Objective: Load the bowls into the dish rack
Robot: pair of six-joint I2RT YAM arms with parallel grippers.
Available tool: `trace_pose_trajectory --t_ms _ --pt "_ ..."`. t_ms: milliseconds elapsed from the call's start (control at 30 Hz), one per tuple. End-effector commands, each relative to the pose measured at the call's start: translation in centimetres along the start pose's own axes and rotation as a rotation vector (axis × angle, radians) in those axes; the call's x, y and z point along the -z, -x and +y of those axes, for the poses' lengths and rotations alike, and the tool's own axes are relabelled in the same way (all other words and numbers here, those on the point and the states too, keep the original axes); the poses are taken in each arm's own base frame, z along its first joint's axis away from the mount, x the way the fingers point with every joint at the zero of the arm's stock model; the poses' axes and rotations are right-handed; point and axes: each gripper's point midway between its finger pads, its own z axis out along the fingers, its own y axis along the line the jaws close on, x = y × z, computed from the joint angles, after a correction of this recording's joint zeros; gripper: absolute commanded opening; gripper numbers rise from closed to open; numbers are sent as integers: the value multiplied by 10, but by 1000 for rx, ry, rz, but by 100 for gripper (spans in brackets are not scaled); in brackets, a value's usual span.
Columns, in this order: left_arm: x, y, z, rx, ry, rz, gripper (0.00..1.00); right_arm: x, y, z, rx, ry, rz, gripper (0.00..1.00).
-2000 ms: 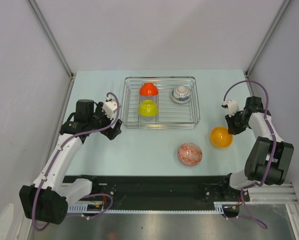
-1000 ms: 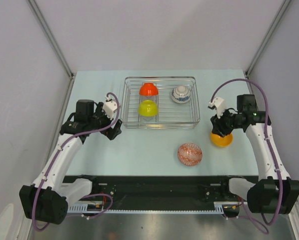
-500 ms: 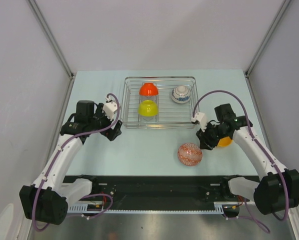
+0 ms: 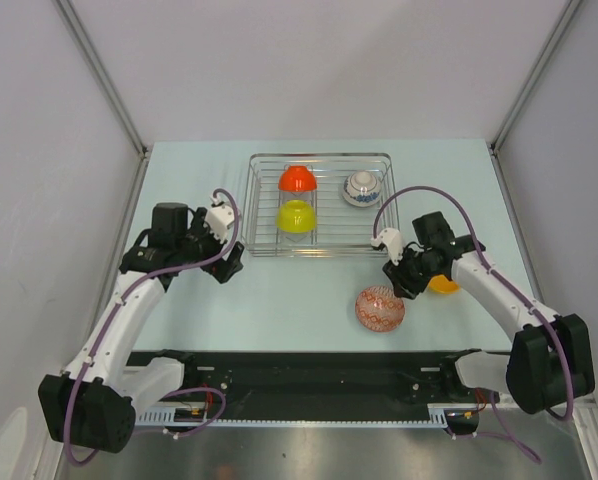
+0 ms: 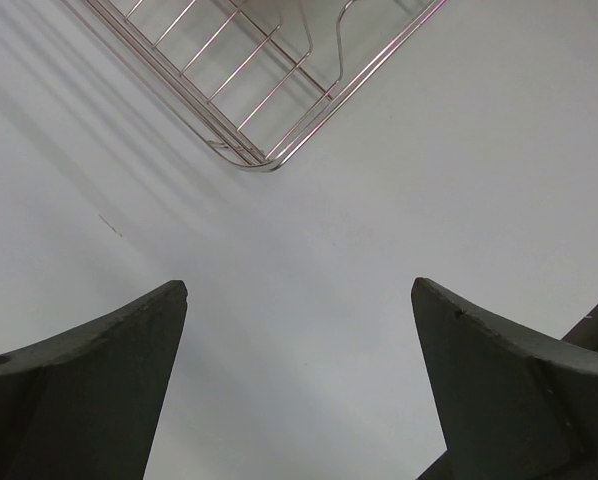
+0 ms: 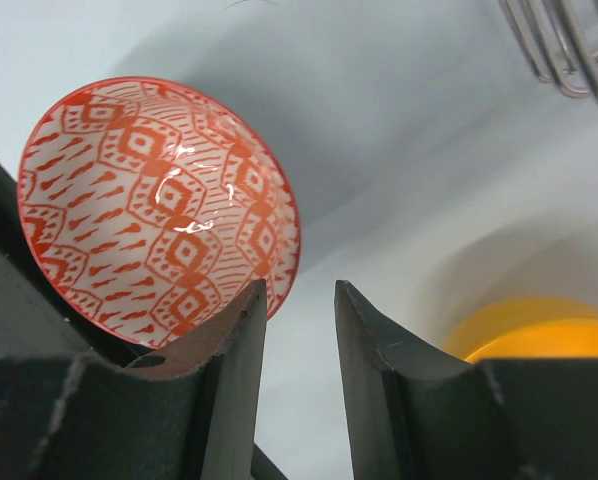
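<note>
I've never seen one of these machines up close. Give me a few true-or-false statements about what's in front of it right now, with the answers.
1. Three bowls sit in the dish rack. True: an orange-red bowl, a yellow-green bowl and a blue-and-white bowl.
2. The red-patterned bowl is in the rack. False: it lies on the table, in front of the rack.
3. The left tool is open with nothing between its fingers. True.
4. The right tool grips the orange bowl. False: nothing is between its fingers. The red-patterned bowl is on one side of it and the orange bowl on the other.
</note>
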Motion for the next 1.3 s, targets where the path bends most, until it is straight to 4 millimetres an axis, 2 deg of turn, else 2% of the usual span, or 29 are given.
trace_pose_trajectory --t_ms 0,200,767,867,1000,1133,1267 --pt "1 7 -2 -23 -12 -47 100 -4 7 -15 -3 -59 -10 38" --pt "1 7 -2 -22 -10 -46 100 -13 1 -8 -5 -17 14 34" --pt "-1 5 -2 -18 -10 -45 100 -18 -4 7 16 37 39 29" --pt "0 5 -3 -21 -11 -45 100 -19 -4 6 15 32 42 24" --pt "-1 4 -2 -20 -10 -45 100 -19 -3 6 17 29 40 8" --pt "-1 3 -3 -20 -10 -43 100 -18 -2 6 19 26 40 1" --pt "-1 3 -3 -19 -10 -43 100 -18 -2 8 23 37 41 0"
